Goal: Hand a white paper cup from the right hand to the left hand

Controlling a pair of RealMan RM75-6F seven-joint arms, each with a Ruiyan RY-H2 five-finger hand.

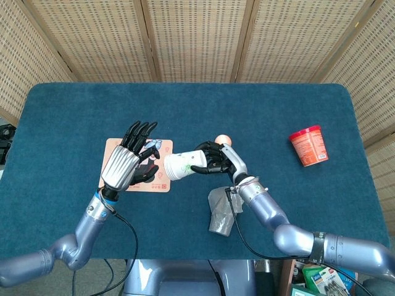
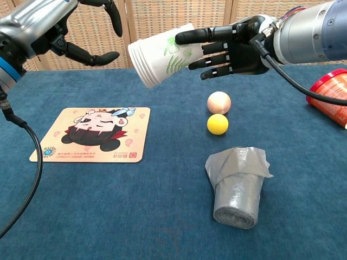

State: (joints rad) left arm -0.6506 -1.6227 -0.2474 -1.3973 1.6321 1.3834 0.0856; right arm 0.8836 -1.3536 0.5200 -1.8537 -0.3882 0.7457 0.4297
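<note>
**Cup held out mid-air, left hand closing in but not yet grasping**

The right hand is holding the white paper cup above the desk, its dark fingers wrapping the base end while the cup is lying almost sideways, with its mouth pointing toward the robot's left. In the head view the cup is hanging just beside the right edge of the cartoon mat, well clear of the desk surface.

The left hand is hovering near the cup's mouth with its fingers spread and curved, grasping nothing. In the chest view a gap is showing between those fingertips and the cup's mouth, so the two are not touching.

Judging by this, the first part of the task is done: the cup is lifted, carried toward the middle and being presented. What is left is the exchange itself: the left hand needs to be brought around the mouth end, to take a firm hold, and only then should the right hand be letting go. A thin cup will likely crush if squeezed hard, and it could drop if the right hand lets go too soon.

Lying on the desk, apart from the handover, are a pinkish ball touching a yellow ball, a grey bag roll and a red tub on its side.
</note>
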